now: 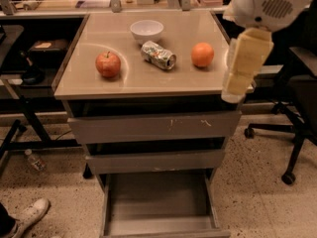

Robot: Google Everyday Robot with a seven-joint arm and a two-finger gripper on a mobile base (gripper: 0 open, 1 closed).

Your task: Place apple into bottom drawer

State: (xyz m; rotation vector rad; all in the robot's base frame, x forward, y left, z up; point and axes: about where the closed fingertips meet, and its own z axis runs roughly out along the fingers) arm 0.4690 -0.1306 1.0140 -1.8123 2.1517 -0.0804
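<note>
The apple [108, 64] sits on the left part of the cabinet top [148, 86], upright and apart from everything else. To its right lies a crushed can [158, 55] on its side. Behind the can stands a small white bowl [146, 30], and an orange [202, 54] rests toward the right edge.

The gripper [235, 86] hangs at the right of the frame, a pale cream block pointing down. Its lower end overlaps the cabinet top's right front corner. Whether it touches that corner or hovers in front of it I cannot tell, nor whether it is open or closed. The white arm housing [267, 4] above it is cut off by the top and right edges, and it hides part of the dark office chair [302, 83] behind.

Below the top, the top drawer [153, 127] and the middle drawer [156, 160] each stand out a little. The bottom drawer [161, 205] is pulled well out at the bottom centre, with its grey floor showing. Its front edge is clipped by the lower edge of the frame.

At lower left a white shoe [30, 215] pokes in, and its wearer is out of sight. A small bottle [35, 160] lies on the speckled floor near a dark table leg. The cluttered bench [74, 1] along the top is too dim to sort out.
</note>
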